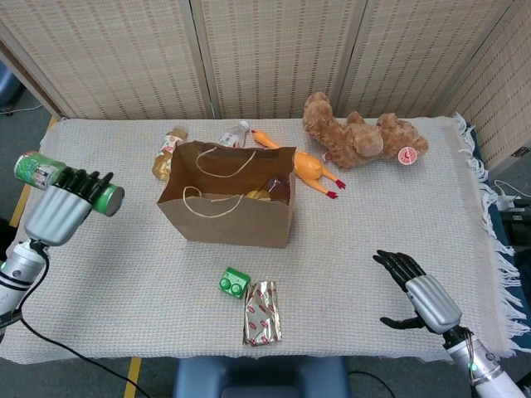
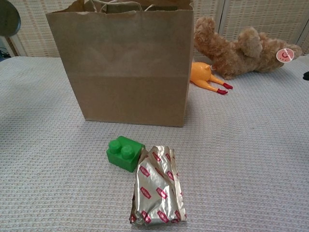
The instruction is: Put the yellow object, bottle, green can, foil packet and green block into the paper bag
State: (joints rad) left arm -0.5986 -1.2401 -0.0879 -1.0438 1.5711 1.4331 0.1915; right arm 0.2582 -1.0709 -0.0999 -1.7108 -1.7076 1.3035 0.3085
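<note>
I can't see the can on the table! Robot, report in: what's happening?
Left hand holds green can, lifted left of paper bag. Right hand open, low. Green block and foil packet waiting on table. Nothing blocking the bag.

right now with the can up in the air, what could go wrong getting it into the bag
The left hand holds the green can tilted on its side, well left of the paper bag; it might slip out in transit. The bag's rope handles droop over the opening and could snag the can or fingers. Bumping the rim may tip or shift the bag.
</note>
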